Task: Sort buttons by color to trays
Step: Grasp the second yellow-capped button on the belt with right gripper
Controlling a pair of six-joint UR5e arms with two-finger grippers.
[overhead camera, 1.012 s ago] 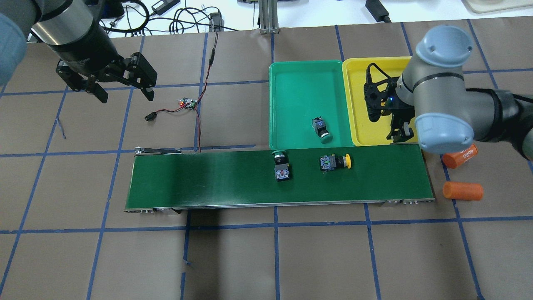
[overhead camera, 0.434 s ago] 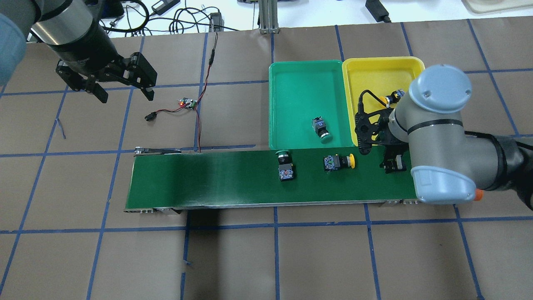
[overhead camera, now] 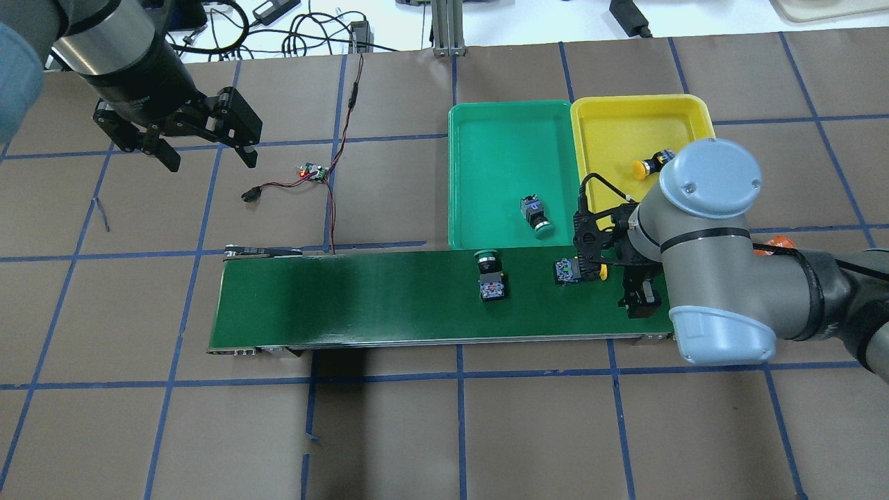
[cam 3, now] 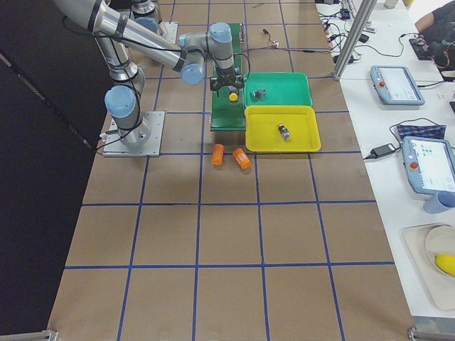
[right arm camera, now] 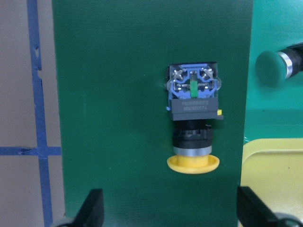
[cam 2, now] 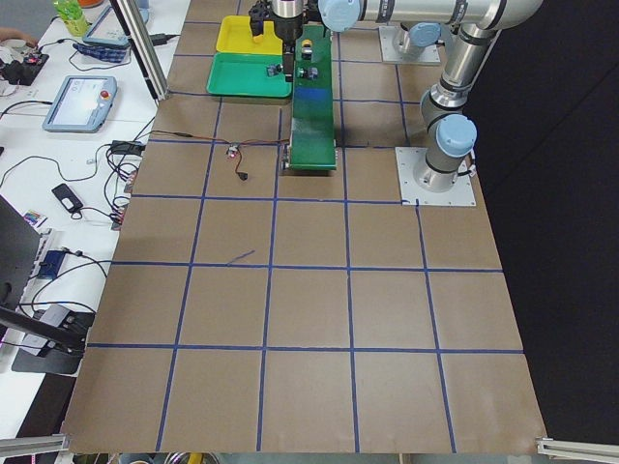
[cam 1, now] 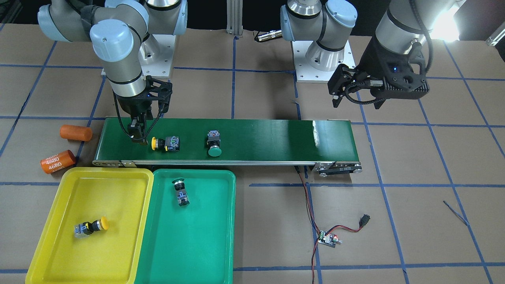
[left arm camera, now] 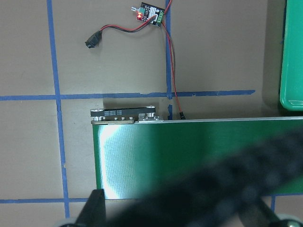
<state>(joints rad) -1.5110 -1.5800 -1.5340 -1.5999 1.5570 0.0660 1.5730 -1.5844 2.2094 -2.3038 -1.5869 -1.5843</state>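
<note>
Right gripper (right arm camera: 168, 210) low over conveyor belt (overhead camera: 347, 298), fingers spread wide, nothing held.
Yellow button (right arm camera: 193, 123) on its side on belt, just ahead of fingertips, in line with gap. Cap faces gripper, switch block points away. No contact.
Green button (overhead camera: 491, 276) on belt farther out, beyond yellow one.
Second green button (overhead camera: 535, 213) in green tray (overhead camera: 500, 139), off to one side of gripper.
Second yellow button (overhead camera: 649, 164) in yellow tray (overhead camera: 625, 101), adjoining green tray.
Left gripper (overhead camera: 210, 163) raised above table near belt's other end, fingers apart, empty.

Overhead and front-facing cameras face each other, sharing the belt (overhead camera: 347, 298).
</note>
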